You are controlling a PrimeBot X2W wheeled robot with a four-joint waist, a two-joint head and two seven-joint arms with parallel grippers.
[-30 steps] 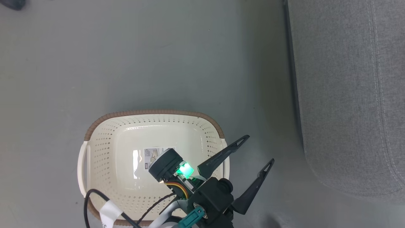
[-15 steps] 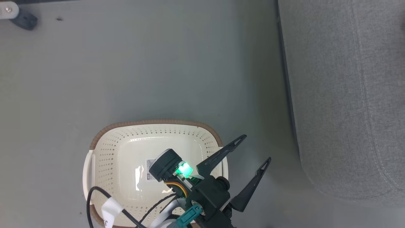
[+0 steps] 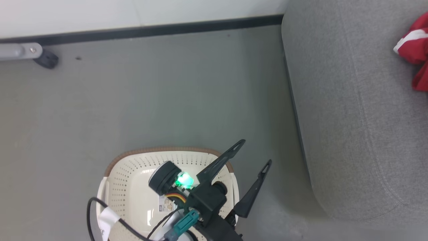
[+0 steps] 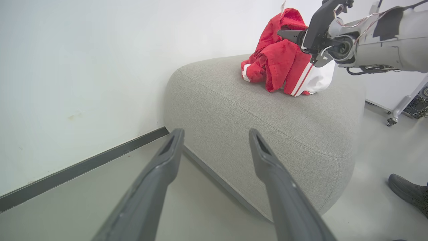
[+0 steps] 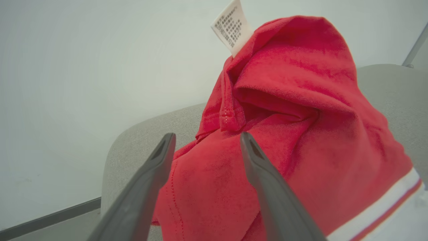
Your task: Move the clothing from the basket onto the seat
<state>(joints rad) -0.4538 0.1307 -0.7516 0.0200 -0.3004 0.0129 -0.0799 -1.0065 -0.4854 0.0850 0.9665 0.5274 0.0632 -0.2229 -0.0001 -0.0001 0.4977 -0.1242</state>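
clothing [image 5: 294, 110] sits on the seat [image 5: 401, 87] just past wide-open right jaws, left jaws wide too.

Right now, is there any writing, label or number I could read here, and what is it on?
Care tag atop the red garment: rows of tiny print, too small to read.
Paper label on the basket floor: partly hidden, too blurred to read.
White tag on the black cable: marks unreadable.
Nothing here is legible.
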